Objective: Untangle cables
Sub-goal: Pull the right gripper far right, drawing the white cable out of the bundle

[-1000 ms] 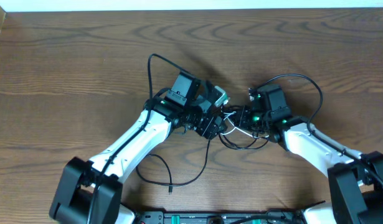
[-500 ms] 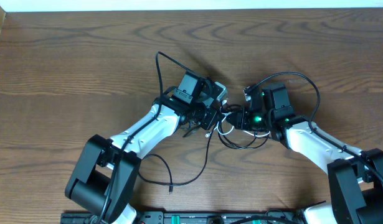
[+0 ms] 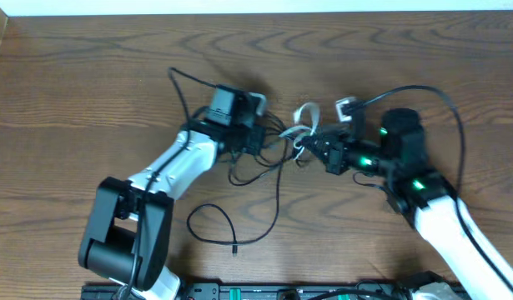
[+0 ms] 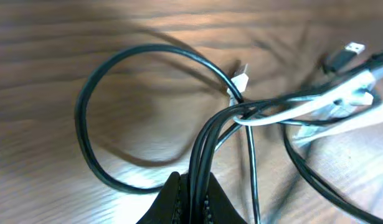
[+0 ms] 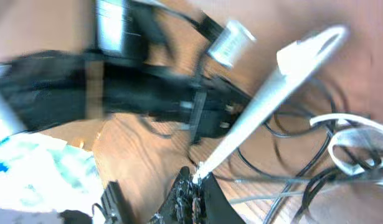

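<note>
Guessing this is the pull-apart step: my left jaws are clamped on a bunch of black cables [image 4: 202, 146], and my right jaws are pinched on the white cable [image 5: 260, 102]. The knot [image 3: 300, 137] sits between them on the counter [image 3: 89, 75]. Next I'd separate both arms slowly. The cords are thin and floppy, with loops everywhere and the white one threaded through.

No legible text, no labels, brands, numbers or signs in any view

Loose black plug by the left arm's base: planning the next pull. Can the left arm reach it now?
Probably not yet: its fingers are shut on thin black cables, though the black plug lies uncovered.
</note>
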Action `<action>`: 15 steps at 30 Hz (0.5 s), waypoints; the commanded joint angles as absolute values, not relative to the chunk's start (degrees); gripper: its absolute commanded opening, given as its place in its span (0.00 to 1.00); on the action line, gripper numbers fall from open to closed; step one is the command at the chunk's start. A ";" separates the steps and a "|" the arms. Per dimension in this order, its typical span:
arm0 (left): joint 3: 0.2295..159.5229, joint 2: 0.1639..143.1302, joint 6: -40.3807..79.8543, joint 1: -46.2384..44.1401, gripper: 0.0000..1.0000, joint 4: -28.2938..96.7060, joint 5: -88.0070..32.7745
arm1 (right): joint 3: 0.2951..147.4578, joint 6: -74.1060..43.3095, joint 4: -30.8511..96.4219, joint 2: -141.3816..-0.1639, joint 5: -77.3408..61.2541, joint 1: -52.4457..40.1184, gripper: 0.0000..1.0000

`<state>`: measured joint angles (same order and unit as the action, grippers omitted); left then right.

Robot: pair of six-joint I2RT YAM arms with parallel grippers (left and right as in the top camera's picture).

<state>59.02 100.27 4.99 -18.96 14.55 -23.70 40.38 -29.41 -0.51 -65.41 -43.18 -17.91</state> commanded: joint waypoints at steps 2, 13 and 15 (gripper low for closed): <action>59.24 100.55 7.86 -13.50 0.08 15.44 -30.30 | 40.49 -26.85 -0.56 -54.24 -44.49 -15.33 0.01; 59.24 100.55 12.82 -4.23 0.07 19.44 -31.33 | 40.49 -26.92 7.99 -41.60 -35.99 -7.51 0.01; 59.24 100.55 12.82 -3.51 0.08 19.66 -31.31 | 40.49 -26.94 12.38 -41.23 -31.55 -5.85 0.01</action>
